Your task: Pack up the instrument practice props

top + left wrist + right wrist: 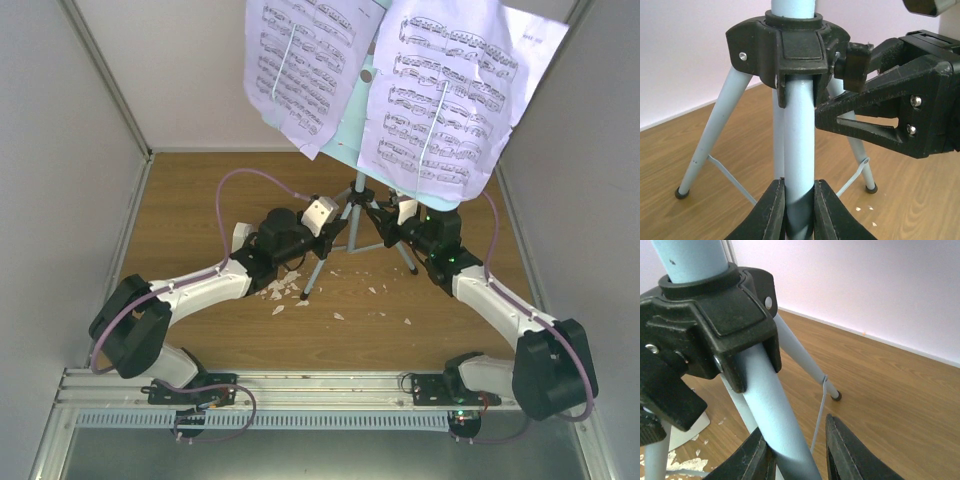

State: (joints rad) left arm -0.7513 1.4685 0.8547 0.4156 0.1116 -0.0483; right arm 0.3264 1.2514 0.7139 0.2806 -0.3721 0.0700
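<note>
1. The music stand [357, 195] is upright, mid-width on the counter [190, 230] and toward its far edge. Its tripod is spread with the feet on the wood. The sheet-music pages [440, 90] sit on its desk, two sheets side by side, overhanging the desk edges.
2. Both arms reach in from the near edge to the tripod hub, one from each side. My read: the stand gets folded or steadied first, so both go for the tubes right under the black collar [790, 45], where the legs hinge.
3. The left gripper [799, 187] is closed down on a light-blue leg [799, 135] below the collar, with both fingers [771, 212] pressed against the tube. It looks like a firm clamp, probably the anchor hand keeping the stand from tipping.
4. The right gripper [797, 432] is part open, straddling a leg tube under the same collar. One finger touches the tube and the other shows a clear gap, so it isn't clamped. In the left wrist view its body sits just beside the collar's knob [856, 60].
5. Risk: the pages are held on the desk only by thin wire arms while the tripod is being handled. A hard tilt could still slide them off toward the far edge.
6. White crumbs [285, 290] lie left of the tripod, toward the counter's middle. They aren't part of the job.
</note>
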